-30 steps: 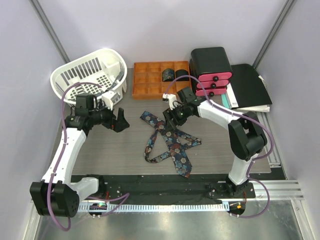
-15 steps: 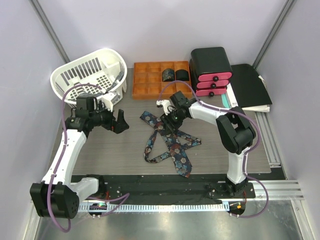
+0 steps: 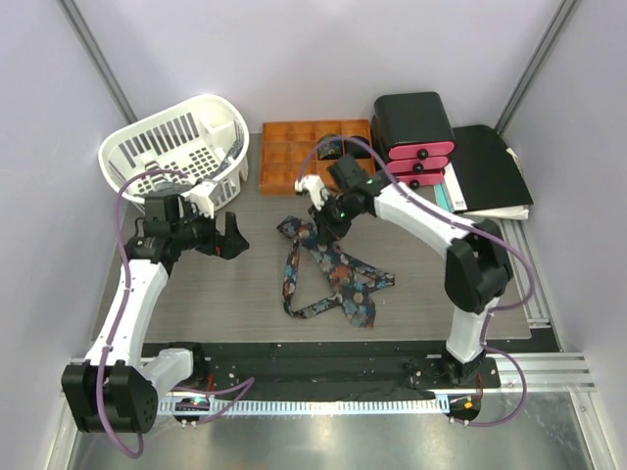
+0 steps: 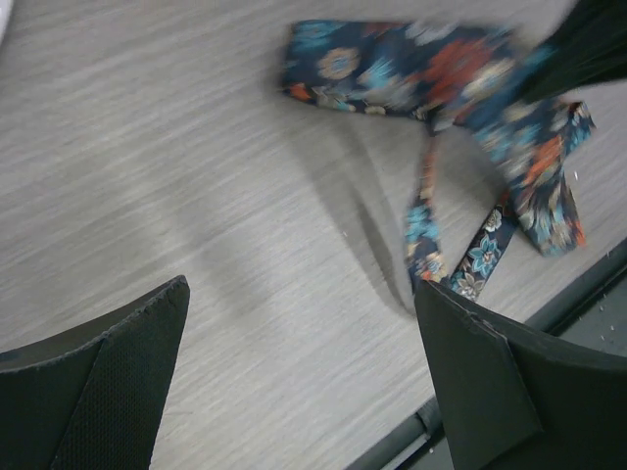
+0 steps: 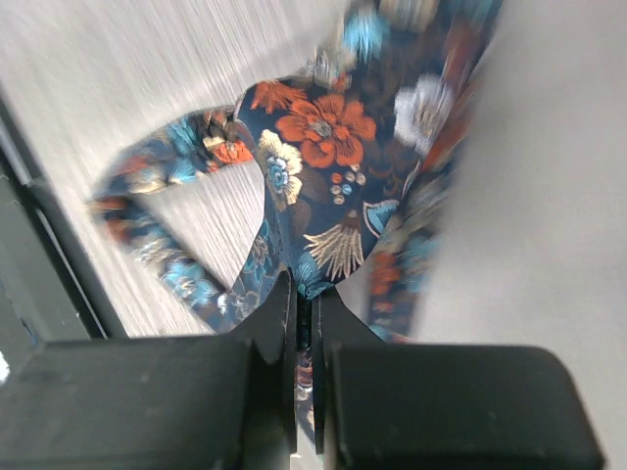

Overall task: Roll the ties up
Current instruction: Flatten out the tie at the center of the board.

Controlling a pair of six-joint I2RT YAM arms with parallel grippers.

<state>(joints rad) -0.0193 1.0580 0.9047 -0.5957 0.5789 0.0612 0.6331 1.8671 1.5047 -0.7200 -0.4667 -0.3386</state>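
Grey wood-grain worktop under me, pale walls all round. Biggest thing on it is the white basket at the far left. At the far right a black drawer unit with pink fronts stands beside a black folder. Between them sits the orange tray. My right arm reaches across its right end, so I can't tell whether any finished rolls are in those compartments.

Now the tie: dark navy with red, orange and blue flowers, sprawled mid-worktop in a loose triangle and crossing over itself. One tie or two overlapped? I can't say from up here. None of the tie is rolled, so I judge this one has barely begun. It needs pulling straight, then winding from one end.

Right jaws are together, clamped on the tie near its far end, and the wrist view shows the fabric pinched between the pads and hanging away below. Left jaws are wide apart and holding nothing, hovering over bare worktop left of the tie, with its nearest end in sight ahead.

What could snag? The crossed strips, mainly: pull one and the other may drag along. The tray edge also sits close behind my right wrist.
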